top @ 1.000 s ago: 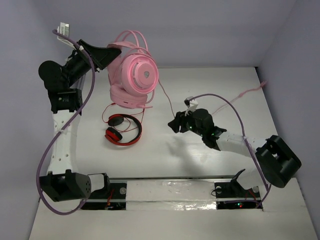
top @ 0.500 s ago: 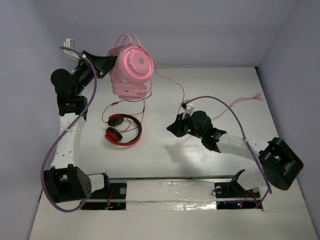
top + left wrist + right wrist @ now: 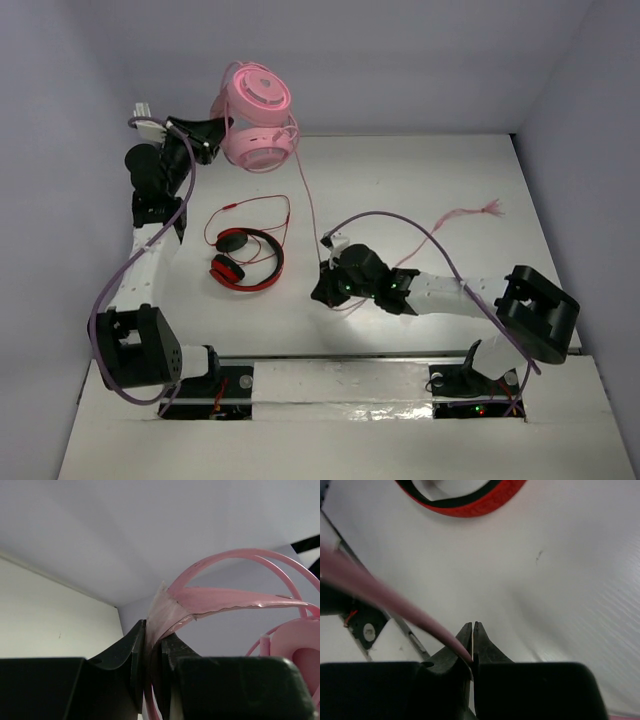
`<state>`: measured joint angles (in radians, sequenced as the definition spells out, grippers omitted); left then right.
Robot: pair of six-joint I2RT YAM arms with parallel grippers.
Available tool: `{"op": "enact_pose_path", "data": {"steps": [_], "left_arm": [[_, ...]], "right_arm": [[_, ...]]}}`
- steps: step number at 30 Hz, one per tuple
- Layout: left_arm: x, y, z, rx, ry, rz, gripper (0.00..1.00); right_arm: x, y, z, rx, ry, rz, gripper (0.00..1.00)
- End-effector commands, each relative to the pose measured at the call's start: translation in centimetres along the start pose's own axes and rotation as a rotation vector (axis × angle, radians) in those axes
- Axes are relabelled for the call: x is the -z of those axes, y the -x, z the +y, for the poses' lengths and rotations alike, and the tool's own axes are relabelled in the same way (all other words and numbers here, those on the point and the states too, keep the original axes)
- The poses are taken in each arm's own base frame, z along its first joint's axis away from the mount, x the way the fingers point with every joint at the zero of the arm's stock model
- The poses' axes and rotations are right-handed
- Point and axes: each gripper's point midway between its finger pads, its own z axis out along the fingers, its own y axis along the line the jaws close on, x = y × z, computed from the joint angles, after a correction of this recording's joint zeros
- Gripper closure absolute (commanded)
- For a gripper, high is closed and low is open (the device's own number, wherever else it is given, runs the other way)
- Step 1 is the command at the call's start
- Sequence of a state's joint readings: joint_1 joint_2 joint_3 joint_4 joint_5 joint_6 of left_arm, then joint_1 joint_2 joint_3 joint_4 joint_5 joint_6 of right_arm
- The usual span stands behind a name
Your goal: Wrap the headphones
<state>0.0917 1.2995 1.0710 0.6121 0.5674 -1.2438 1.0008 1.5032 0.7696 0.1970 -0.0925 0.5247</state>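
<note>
high at the far left, close to the back wall (image 3: 400, 70) and lifted off the table (image 3: 420, 170), the headphones (image 3: 255, 110) hang from the left claw (image 3: 207, 137). the left wrist view shows its jaws clamped hard on the pale strap of the headband (image 3: 165, 605), with the wire hoops arching off to the right.

the right claw (image 3: 322, 290) sits low near the middle of the table, jaws pressed together. the cable (image 3: 305, 195) leads down into it, and in the wrist view a blurred pink line meets the closed tips, so it looks pinched there.

the coming move turns on that span. from the right claw the headphones lie far and to the left, and the cable runs almost straight far-to-near between them, leaning slightly right. the loose tail trails off to the right, ending frayed. i judge the right arm is the one to carry the cable round the cups, while the left also moves and turns them. a red pair (image 3: 245, 262) lies just left of the span and could snag.
</note>
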Motion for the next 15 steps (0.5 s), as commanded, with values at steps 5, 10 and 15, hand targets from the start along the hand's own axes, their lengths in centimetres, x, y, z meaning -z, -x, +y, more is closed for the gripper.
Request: {"op": "enact_pose_path", "data": {"steps": [5,10,15], "left_arm": [[-0.1,1.4,2.1,0.107,0.033,-0.156,1.00],[-0.2,2.3,4.2,-0.073,0.213,-0.285,1.00],[-1.3,-1.1,5.0,-0.126,0.263,-0.265,1.00]], "right_arm": [[-0.4,-0.5,0.4,0.048,-0.169,0.050,1.00],[1.0,-1.1,5.0,0.193,-0.165,0.099,1.00],[1.9,0.0,8.5,0.253,-0.125,0.090,1.00]]}}
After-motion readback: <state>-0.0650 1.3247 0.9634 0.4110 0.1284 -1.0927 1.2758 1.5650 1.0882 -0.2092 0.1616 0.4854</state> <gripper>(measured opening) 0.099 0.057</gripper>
